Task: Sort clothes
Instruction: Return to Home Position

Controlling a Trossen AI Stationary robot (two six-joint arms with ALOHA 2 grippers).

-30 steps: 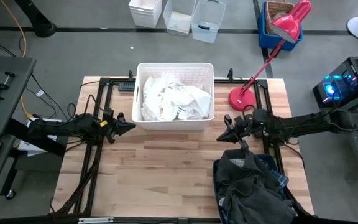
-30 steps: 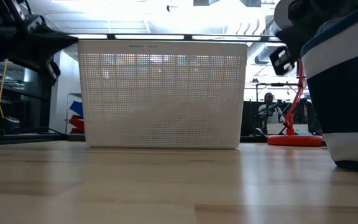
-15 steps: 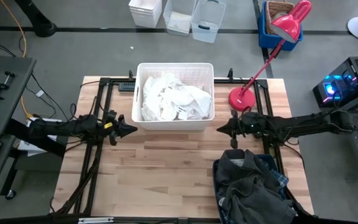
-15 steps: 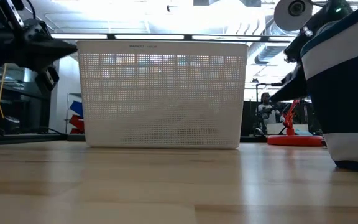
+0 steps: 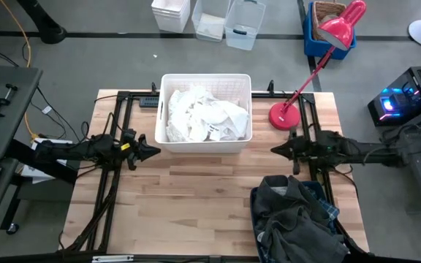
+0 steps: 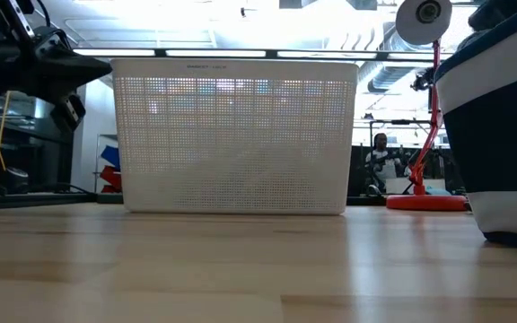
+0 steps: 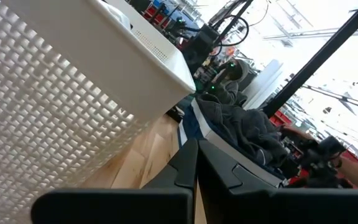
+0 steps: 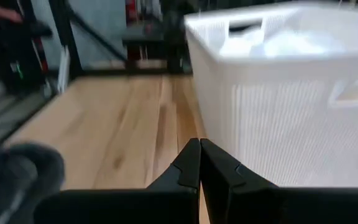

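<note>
The white and cream clothes (image 5: 203, 117) fill the white perforated plastic basket (image 5: 205, 147), and the dark garments (image 5: 291, 219) heap in the navy bin (image 6: 510, 161), so lights and darks are apart. Sorting looks finished. The left hand (image 5: 154, 151) and right hand (image 5: 275, 150) hover pinched shut and empty, flanking the basket above the wooden bench (image 5: 196, 197).

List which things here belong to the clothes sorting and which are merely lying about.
Job:
- pile of white and cream fabric garments in the white perforated plastic basket
- heap of charcoal grey and plaid garments in the dark navy bin
- left gripper and right gripper, both shut, either side of the basket

Lying about:
- red desk lamp
- clear plastic tubs on the floor
</note>
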